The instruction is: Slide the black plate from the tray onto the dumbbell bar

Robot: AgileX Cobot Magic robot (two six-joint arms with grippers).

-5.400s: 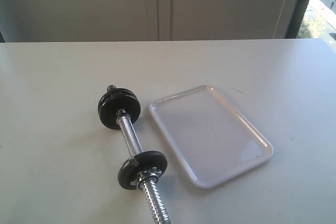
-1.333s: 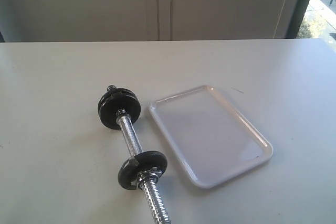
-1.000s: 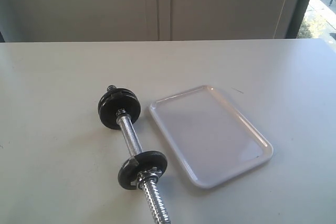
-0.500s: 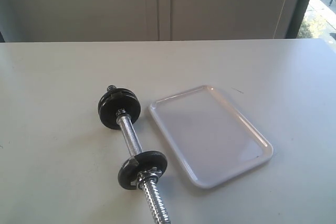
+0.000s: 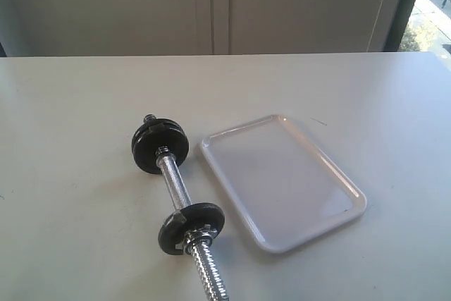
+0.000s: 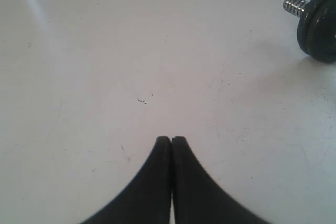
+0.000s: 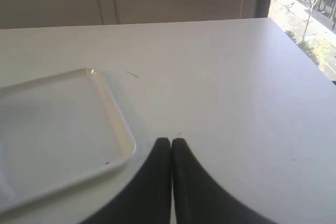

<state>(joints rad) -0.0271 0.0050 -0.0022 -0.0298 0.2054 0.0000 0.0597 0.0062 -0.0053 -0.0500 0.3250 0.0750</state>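
Observation:
The white tray (image 5: 282,181) lies right of centre with nothing on it; no loose black plate shows on it in any view. The chrome dumbbell bar (image 5: 174,182) lies left of the tray. It carries a thick black disc (image 5: 159,146) at its far end and a black disc with a silver star nut (image 5: 190,225) nearer the camera. My left gripper (image 6: 171,140) is shut and empty over bare table, with the far disc (image 6: 318,24) off to one side. My right gripper (image 7: 170,141) is shut and empty beside the tray's corner (image 7: 113,111). Neither gripper appears in the exterior view.
The white table (image 5: 70,103) runs back to a grey wall with a window (image 5: 430,5) at the far right. The bar's threaded end (image 5: 210,276) points toward the table's front edge.

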